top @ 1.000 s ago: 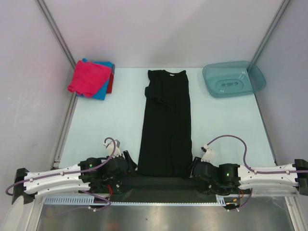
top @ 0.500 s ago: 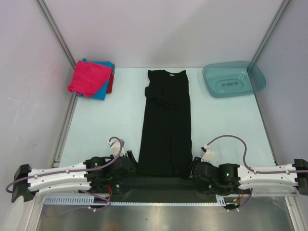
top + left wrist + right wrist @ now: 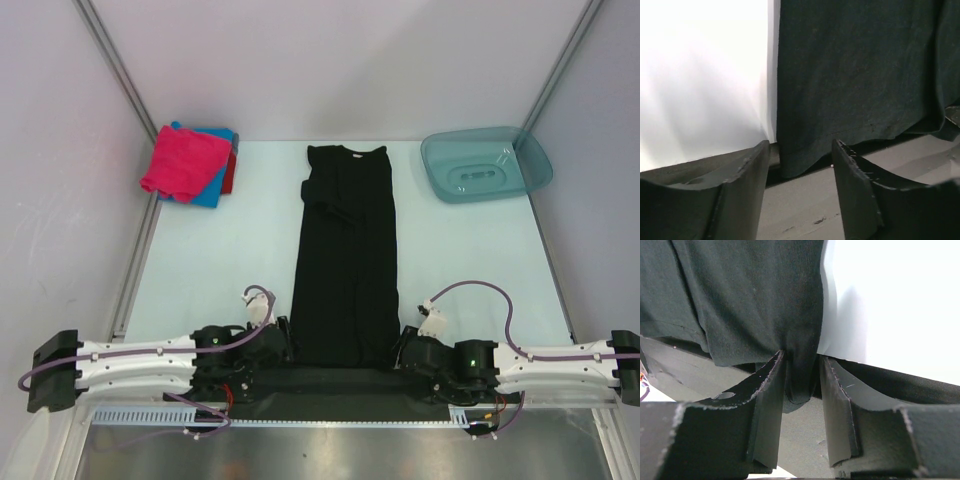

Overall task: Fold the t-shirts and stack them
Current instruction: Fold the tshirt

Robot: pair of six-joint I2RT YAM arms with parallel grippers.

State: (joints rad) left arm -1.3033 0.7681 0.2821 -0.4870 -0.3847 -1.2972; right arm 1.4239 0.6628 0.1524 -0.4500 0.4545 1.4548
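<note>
At the near edge we see the left gripper point(image 3: 284, 333) at the near left corner of the black shirt point(image 3: 345, 255). Its fingers point(image 3: 747, 165) stand apart, with the hem just beyond their tips and not pinched. The right gripper point(image 3: 404, 345) straddles the near right corner, cloth bunched between its fingers point(image 3: 771, 385). The shirt lies as a long strip up the middle of the table point(image 3: 210, 270). Far left, the pink shirt point(image 3: 180, 163) tops the blue shirt point(image 3: 212, 190) and red shirt point(image 3: 231, 172). The basin point(image 3: 487, 165) sits far right.

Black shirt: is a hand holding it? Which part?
Not yet. The right hand straddles the black shirt at its near right hem corner. The left hand straddles the left corner, open.
</note>
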